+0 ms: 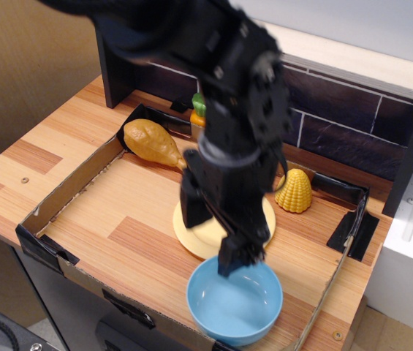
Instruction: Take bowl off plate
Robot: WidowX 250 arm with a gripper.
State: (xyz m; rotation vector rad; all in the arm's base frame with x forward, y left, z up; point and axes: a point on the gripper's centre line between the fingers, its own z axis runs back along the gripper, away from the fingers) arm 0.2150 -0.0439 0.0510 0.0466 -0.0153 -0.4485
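The light-blue bowl (234,306) stands upright on the tray floor by the front wall, off the plate and just in front of it. The pale-yellow plate (197,238) lies flat in the middle of the tray, partly hidden by my arm. My gripper (212,243) hangs above the plate's front edge and the bowl's back rim. It is blurred. Its jaws stand apart and hold nothing, and one dark fingertip (232,265) is just over the bowl's rim.
A yellow-brown drumstick toy (151,142) lies at the tray's back left. A yellow corn toy (294,190) stands at the back right. An orange and green item (199,111) shows behind the arm. Low cardboard tray walls (67,191) ring everything. A white unit (411,241) stands to the right.
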